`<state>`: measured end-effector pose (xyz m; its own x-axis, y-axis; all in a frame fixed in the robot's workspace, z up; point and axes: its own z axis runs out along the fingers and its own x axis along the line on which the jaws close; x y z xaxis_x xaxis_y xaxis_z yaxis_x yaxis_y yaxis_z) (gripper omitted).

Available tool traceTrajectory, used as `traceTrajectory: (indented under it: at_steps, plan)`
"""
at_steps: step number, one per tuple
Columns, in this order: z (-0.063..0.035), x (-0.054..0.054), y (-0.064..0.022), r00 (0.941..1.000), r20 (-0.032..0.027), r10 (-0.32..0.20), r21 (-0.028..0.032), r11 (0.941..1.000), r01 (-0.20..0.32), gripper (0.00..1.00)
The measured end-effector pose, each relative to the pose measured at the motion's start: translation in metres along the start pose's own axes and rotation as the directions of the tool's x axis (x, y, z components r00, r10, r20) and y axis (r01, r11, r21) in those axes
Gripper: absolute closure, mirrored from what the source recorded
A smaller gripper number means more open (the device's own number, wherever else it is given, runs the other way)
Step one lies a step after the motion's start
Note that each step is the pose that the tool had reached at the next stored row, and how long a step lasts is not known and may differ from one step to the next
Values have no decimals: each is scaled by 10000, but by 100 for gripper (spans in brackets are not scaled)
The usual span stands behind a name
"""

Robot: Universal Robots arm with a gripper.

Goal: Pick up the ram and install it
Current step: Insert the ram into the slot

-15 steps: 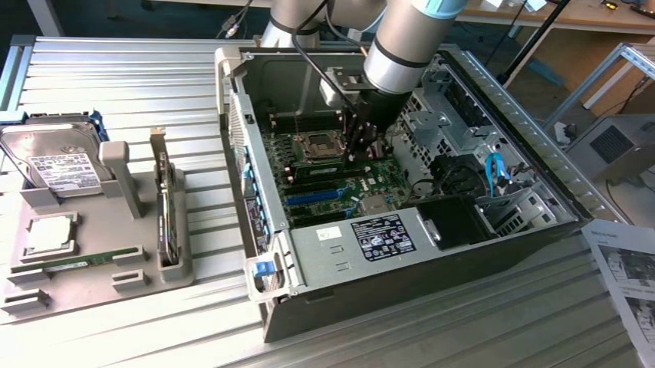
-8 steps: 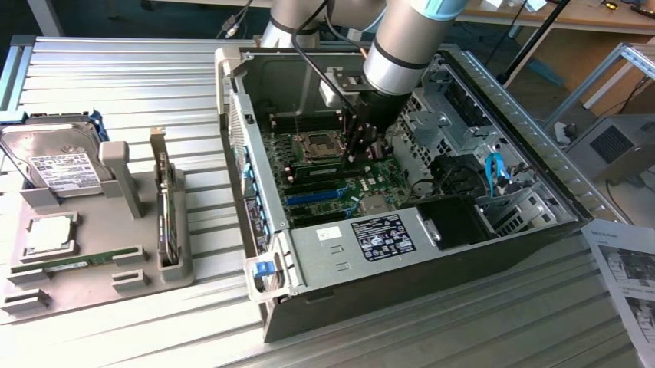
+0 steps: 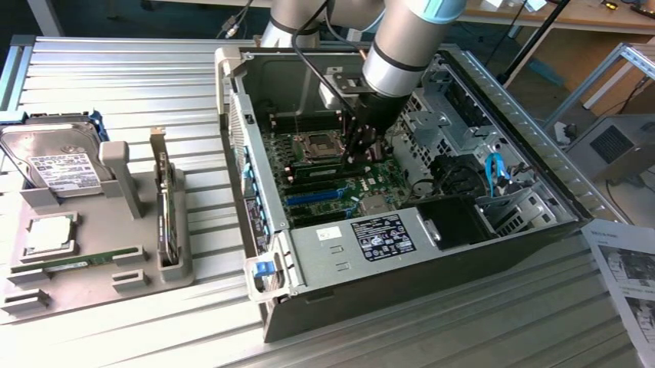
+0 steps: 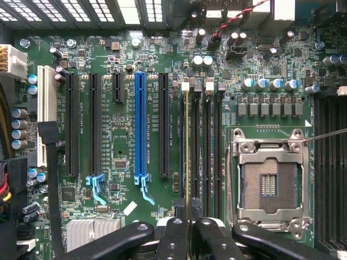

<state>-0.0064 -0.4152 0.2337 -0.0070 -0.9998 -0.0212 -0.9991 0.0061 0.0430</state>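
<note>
My gripper (image 4: 188, 223) is shut on the ram (image 4: 187, 151). In the wrist view the ram shows edge-on, as a thin yellowish line running along the first of the black memory slots (image 4: 209, 151). These slots lie beside the open, empty processor socket (image 4: 269, 184). I cannot tell whether the ram is seated in the slot or just above it. The exterior view has the gripper (image 3: 360, 149) reaching down inside the open computer case (image 3: 338, 245), over the motherboard (image 3: 327, 180) next to the socket.
A grey tray (image 3: 61, 287) at the exterior view's left holds a hard drive (image 3: 57, 161), a square silver chip (image 3: 48, 232), a green stick (image 3: 77, 263) and an upright dark card (image 3: 164, 215). Case walls, drive cages (image 3: 450, 130) and cables surround the gripper. A blue slot (image 4: 140, 124) lies nearby.
</note>
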Motion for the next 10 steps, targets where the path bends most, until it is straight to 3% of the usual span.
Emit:
traceTrajectory:
  at_steps: [10]
  plan:
    - [9, 0, 0, 10000, 0, 0, 0, 10000, 0, 88]
